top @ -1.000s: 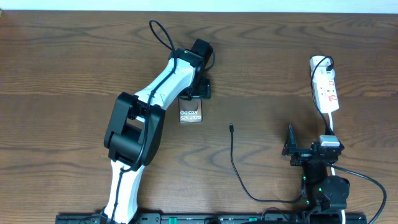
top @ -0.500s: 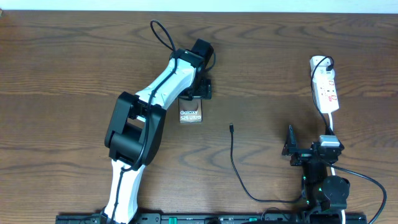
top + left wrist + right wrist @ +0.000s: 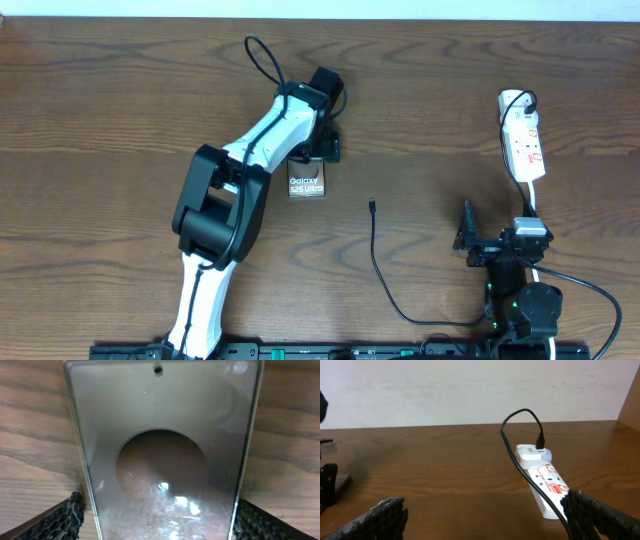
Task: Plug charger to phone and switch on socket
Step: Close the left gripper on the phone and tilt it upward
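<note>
The phone (image 3: 307,186) lies flat on the desk (image 3: 120,110), left of centre, its far end between the fingers of the left gripper (image 3: 316,155). The charger (image 3: 374,245) lies to its right, apart from it. The socket (image 3: 524,148) lies far right, beyond the right gripper (image 3: 466,238).

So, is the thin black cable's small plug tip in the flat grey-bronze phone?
Out: the plug tip lies on the wooden table, apart from the phone.
</note>
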`<state>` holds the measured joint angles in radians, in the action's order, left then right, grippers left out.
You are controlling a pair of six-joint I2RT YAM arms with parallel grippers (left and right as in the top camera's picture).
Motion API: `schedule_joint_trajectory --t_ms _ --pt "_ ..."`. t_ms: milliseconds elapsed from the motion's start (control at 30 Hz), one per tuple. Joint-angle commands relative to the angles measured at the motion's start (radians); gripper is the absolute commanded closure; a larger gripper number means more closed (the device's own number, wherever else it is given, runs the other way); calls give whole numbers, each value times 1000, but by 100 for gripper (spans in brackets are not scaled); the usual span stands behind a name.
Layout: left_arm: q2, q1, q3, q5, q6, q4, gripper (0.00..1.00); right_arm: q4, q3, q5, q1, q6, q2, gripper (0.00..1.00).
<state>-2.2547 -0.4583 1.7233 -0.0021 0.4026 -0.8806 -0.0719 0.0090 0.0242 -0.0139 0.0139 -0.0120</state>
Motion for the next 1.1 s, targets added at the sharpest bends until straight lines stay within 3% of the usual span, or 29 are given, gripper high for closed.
schedule_joint_trajectory --t_ms 0,1067 --pt "-51 2 -34 -25 -9 -7 8 -2 -3 -1 7 -11 5 1" --pt "-63 2 -40 -25 -8 -34 9 -2 -3 -1 7 -11 5 1"
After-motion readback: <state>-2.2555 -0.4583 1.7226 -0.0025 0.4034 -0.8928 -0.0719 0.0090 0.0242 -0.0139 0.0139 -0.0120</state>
